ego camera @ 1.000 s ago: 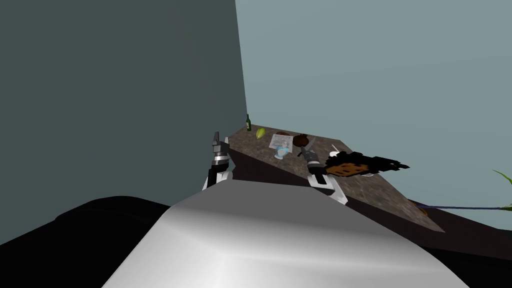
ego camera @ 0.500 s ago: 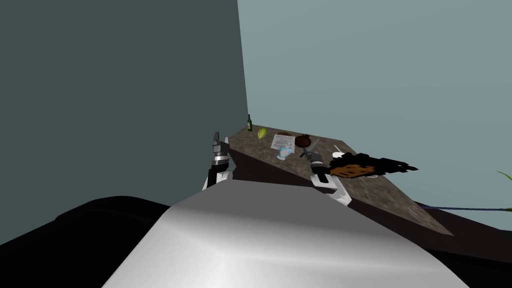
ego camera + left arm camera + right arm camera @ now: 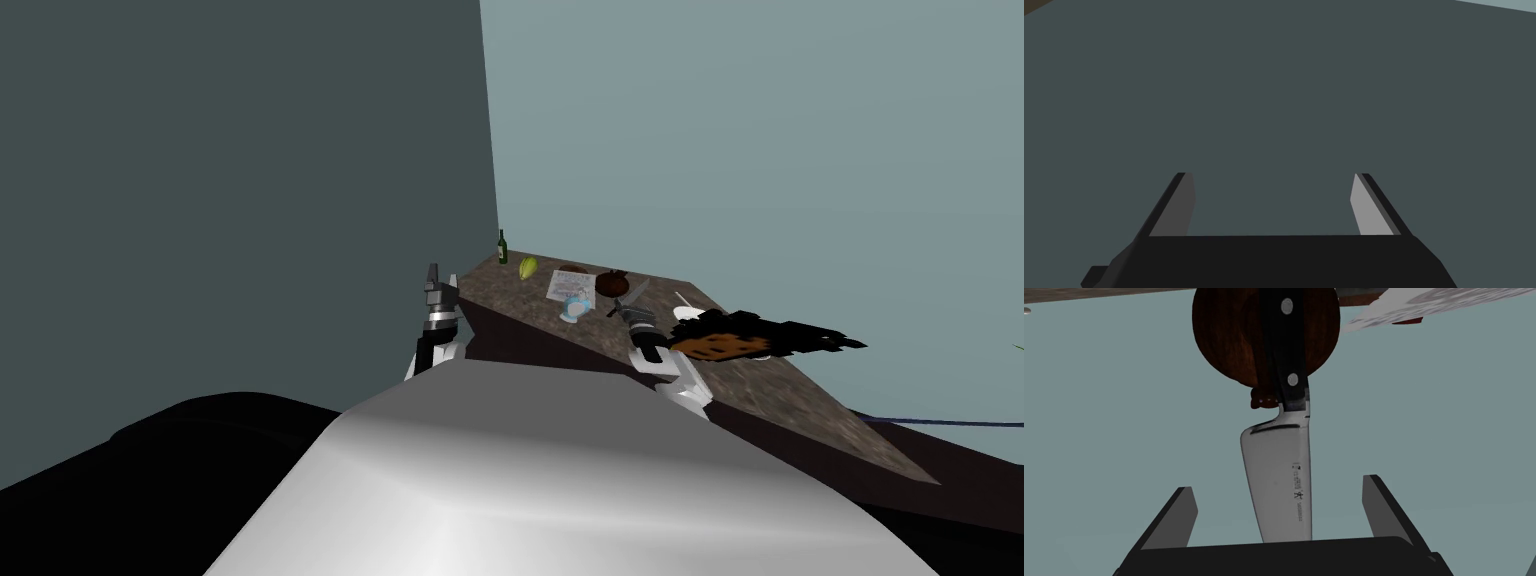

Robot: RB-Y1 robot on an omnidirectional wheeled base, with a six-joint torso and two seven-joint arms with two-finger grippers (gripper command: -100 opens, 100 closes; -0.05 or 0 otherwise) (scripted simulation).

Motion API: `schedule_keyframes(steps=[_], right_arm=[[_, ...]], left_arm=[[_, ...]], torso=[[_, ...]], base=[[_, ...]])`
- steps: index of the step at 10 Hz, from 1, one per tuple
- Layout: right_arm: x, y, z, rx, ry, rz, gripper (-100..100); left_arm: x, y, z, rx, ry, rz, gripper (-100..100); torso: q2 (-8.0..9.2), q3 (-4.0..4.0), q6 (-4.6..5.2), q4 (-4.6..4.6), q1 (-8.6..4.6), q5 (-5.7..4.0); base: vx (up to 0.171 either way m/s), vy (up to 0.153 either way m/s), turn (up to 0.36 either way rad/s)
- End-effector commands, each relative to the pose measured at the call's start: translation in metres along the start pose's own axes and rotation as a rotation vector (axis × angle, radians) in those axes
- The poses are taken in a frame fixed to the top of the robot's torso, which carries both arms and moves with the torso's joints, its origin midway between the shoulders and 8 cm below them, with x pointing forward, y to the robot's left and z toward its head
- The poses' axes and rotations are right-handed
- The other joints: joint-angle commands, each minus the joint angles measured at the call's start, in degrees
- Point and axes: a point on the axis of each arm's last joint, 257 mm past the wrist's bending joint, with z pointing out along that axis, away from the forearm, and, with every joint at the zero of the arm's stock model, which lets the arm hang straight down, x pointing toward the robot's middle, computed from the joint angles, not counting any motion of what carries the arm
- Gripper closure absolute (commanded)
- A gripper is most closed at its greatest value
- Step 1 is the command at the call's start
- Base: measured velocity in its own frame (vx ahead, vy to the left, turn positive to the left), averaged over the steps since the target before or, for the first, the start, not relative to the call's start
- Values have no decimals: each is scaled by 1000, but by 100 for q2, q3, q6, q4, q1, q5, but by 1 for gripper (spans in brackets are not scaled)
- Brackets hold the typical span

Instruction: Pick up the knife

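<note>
The knife (image 3: 1279, 488) has a broad steel blade and a black riveted handle. Its blade lies between my right gripper's (image 3: 1278, 483) fingers, handle pointing away toward a round dark-brown bowl (image 3: 1234, 338). The fingers (image 3: 1179, 513) stand wide apart and clear of the blade's edges, so the gripper is open. In the head view the knife (image 3: 628, 298) and right gripper (image 3: 634, 310) are over the brown speckled counter (image 3: 780, 390), just in front of the bowl (image 3: 611, 283). My left gripper (image 3: 433, 272) is raised beside the counter's near corner, open (image 3: 1272, 174) and facing a dark grey wall.
On the counter stand a green bottle (image 3: 502, 246), a yellow-green fruit (image 3: 527, 267), a printed sheet (image 3: 570, 284) and a small pale blue vessel (image 3: 574, 308). A ragged black and brown object (image 3: 740, 338) lies right of my right hand. Walls meet behind the counter's far corner.
The whole head picture has shifted: the counter and its things have slid right and slightly down, so I have moved. My right gripper has stayed at the knife. The left arm has held still.
</note>
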Motion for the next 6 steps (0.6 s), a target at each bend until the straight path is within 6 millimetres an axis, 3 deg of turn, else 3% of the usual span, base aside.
schedule_keyframes(steps=[1, 2, 3, 4, 5, 6], right_arm=[[0, 0, 0, 0, 0, 0, -100], [1, -1, 0, 2, 1, -5, 0], [0, 14, 12, -47, -3, 4, -100], [4, 12, 11, -43, 4, 5, -100], [-2, 28, 23, -94, -11, 11, -100], [6, 24, 22, -86, 4, 12, -100]], left_arm=[[0, 0, 0, 0, 0, 0, 0], [0, 0, 0, 0, 0, 0, 0], [0, 0, 0, 0, 0, 0, 0], [0, 0, 0, 0, 0, 0, 0], [0, 0, 0, 0, 0, 0, 0], [0, 0, 0, 0, 0, 0, 0]], torso=[[0, 0, 0, 0, 0, 0], [7, 4, 0, 1, -12, -2], [12, 7, 0, 3, -20, -4], [3, 2, 3, 1, -13, -3], [1, 1, 0, 0, -8, -2], [-2, -1, 2, 0, -1, 0]], base=[[16, 26, -4], [3, 5, 0], [38, 37, -189], [39, 50, -102], [48, 66, -192], [44, 57, -102]])
